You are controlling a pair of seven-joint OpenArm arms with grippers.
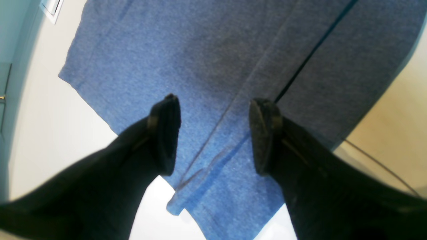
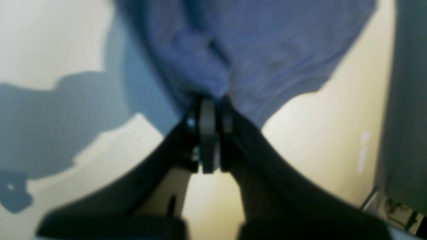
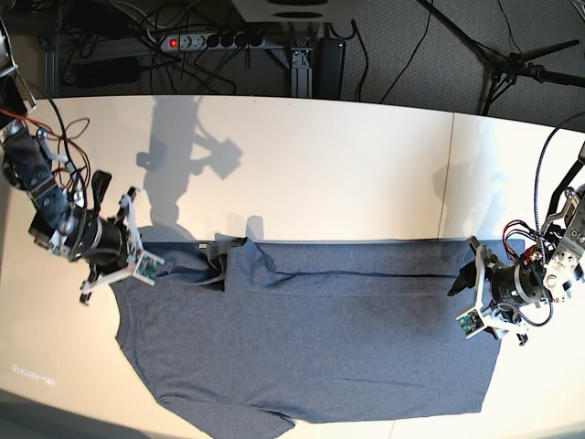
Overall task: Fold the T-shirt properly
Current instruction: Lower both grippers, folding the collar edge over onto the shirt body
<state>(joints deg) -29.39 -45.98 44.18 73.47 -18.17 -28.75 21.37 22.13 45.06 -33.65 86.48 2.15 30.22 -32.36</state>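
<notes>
So the fold is only partly under way; the T-shirt (image 3: 311, 338) is lying spread across the white table (image 3: 320, 174), filling the 6 o'clock half of the base view, with one long strip along its 12 o'clock edge already doubled over, judging by the dark crease line running across the cloth there; the far body is lying flat and plain, no lettering showing.

The right gripper (image 2: 208, 100) is sitting at 9 o'clock in the base view, its jaws pinched together but empty above a bunched corner of the shirt, and the cloth is lying rumpled on the table with the arm's shadow falling beside it; the left gripper (image 1: 215, 133) is sitting at 3 o'clock in the base view, its fingers (image 1: 166, 133) spread apart and empty, hanging just over the folded hem strip without clamping it.

In my judgement most of the work is remaining: the sleeve side at 9 o'clock is rumpled, the opposite long edge is not yet turned in, and no crosswise fold is showing.
</notes>
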